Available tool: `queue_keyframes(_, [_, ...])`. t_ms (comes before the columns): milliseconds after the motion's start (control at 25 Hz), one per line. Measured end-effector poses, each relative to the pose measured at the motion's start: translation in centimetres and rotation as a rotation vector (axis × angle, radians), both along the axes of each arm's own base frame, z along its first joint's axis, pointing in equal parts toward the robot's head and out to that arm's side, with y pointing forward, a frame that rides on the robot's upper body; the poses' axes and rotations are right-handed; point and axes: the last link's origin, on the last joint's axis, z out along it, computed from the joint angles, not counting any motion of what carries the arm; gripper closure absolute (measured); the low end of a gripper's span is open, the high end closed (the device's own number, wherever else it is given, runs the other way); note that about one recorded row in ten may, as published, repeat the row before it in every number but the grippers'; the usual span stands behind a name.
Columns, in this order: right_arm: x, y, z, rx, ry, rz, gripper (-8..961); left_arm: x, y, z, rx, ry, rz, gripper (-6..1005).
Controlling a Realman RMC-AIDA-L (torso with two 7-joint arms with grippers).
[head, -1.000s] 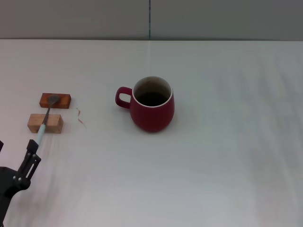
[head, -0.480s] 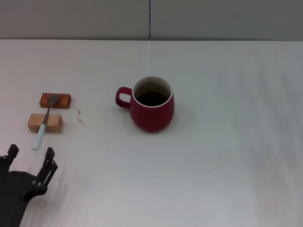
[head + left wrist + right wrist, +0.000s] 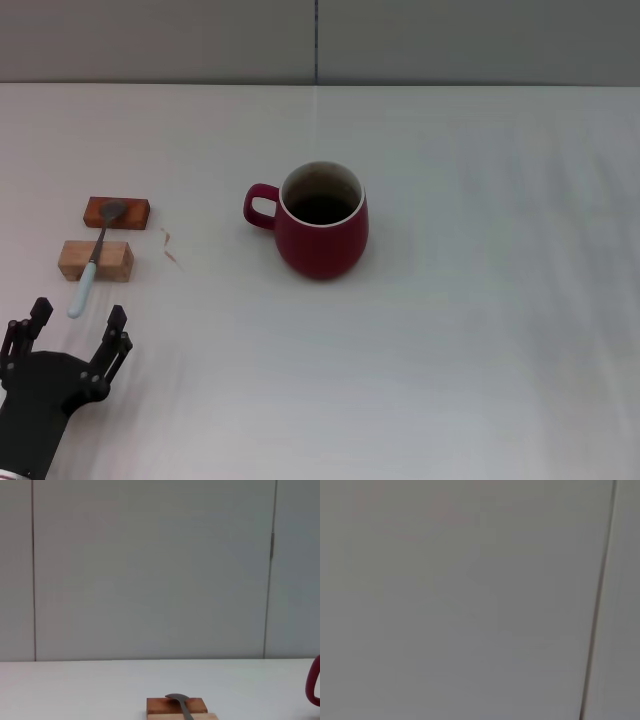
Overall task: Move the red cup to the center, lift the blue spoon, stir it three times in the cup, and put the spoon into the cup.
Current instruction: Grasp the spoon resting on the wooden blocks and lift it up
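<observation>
Left hand (image 3: pixel 77 328) has neared blue spoon (image 3: pixel 92 264); red cup (image 3: pixel 322 220) seemingly holding dark liquid.

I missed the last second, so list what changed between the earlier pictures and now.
The left claw moved right and down toward the blue spoon and now sits open just short of the handle tip. The spoon still lies across the two wooden blocks, and the red cup has not moved.

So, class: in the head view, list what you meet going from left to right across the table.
Left tool, open, near the front edge → blue spoon lying across the two wooden blocks → red cup. The right tool is out of view.
</observation>
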Motion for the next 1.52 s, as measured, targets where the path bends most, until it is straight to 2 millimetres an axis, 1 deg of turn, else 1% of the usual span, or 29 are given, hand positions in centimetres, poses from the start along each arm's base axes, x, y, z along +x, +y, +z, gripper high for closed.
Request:
queue_keyframes(400, [0.1,-0.2,0.0,0.001,-0.001,0.0,336,-0.5,1.4,0.4,0.005,0.028,0.009,155])
queue_keyframes(640, [0.3,-0.5,0.0,0.006,0.001,-0.005,337,-1.2,2.1,0.4,-0.011,0.049,0.034,155])
queue_keyframes(1320, [0.2,-0.5,-0.1,0.009,0.009,0.0,337,-1.2,3.8,0.3,-0.031,0.064,0.025,173])
queue_keyframes(1520, [0.2,-0.5,-0.1,0.01,0.009,0.0,336,-1.1,4.0,0.2,-0.036,0.066,0.024,182])
